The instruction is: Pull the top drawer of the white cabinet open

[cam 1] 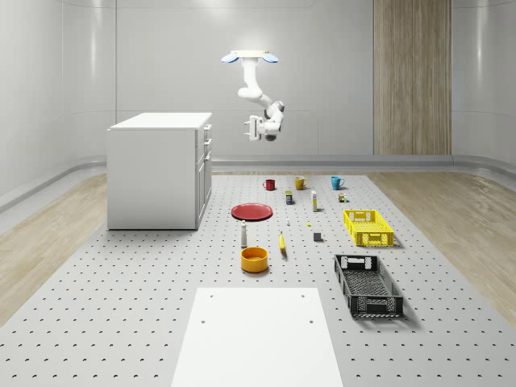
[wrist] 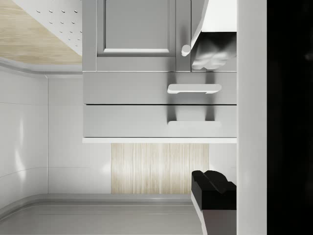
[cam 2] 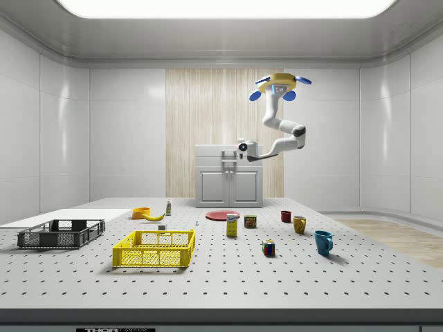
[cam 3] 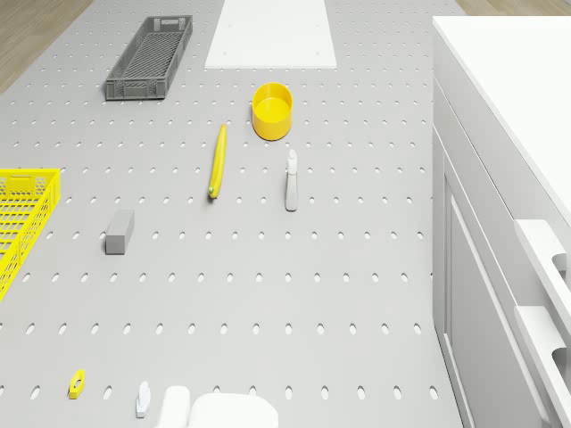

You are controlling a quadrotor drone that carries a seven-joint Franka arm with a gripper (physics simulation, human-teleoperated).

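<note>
The white cabinet (cam 1: 157, 169) stands at the whole-scene view's left, its drawer fronts (cam 1: 207, 139) facing right. All its drawers are shut. The drone (cam 1: 251, 57) hovers high in the air to the right of the cabinet front, above the mat. Its arm hangs down and bends toward the cabinet. My gripper (cam 1: 251, 129) is at the height of the top drawer, a clear gap away from it. In the wrist view the top drawer's handle (wrist: 194, 124) and the handle (wrist: 194, 88) of the drawer under it lie between my spread fingers (wrist: 213, 186). The gripper (wrist: 215, 117) is open and holds nothing.
On the perforated floor mat lie a red plate (cam 1: 252, 211), a yellow bowl (cam 3: 272, 111), a banana (cam 3: 217, 160), a small bottle (cam 3: 291, 180), three mugs (cam 1: 300, 183), a yellow crate (cam 1: 368, 227) and a dark crate (cam 1: 368, 285). A white sheet (cam 1: 256, 334) lies at the front.
</note>
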